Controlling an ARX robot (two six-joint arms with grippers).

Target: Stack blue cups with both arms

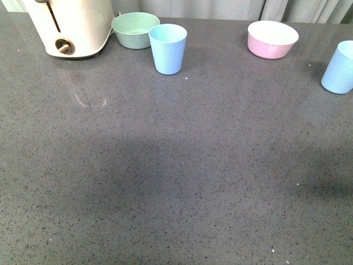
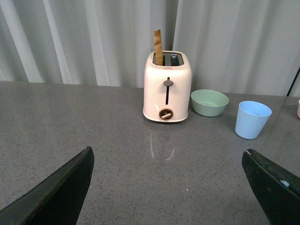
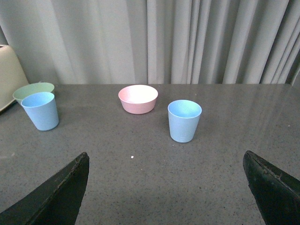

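Observation:
One blue cup (image 1: 167,48) stands upright at the back of the grey table, just right of the mint-green bowl (image 1: 135,30). It also shows in the left wrist view (image 2: 252,119) and the right wrist view (image 3: 41,110). The second blue cup (image 1: 340,67) stands upright at the far right edge of the front view, and ahead of my right gripper (image 3: 166,187) in its wrist view (image 3: 184,120). My left gripper (image 2: 168,187) is open and empty over bare table, well short of the cups. My right gripper is open and empty too. Neither arm shows in the front view.
A cream toaster (image 1: 71,25) with a slice of toast (image 2: 158,48) stands at the back left. A pink bowl (image 1: 272,39) sits at the back right between the cups. Grey curtains hang behind the table (image 1: 176,165).

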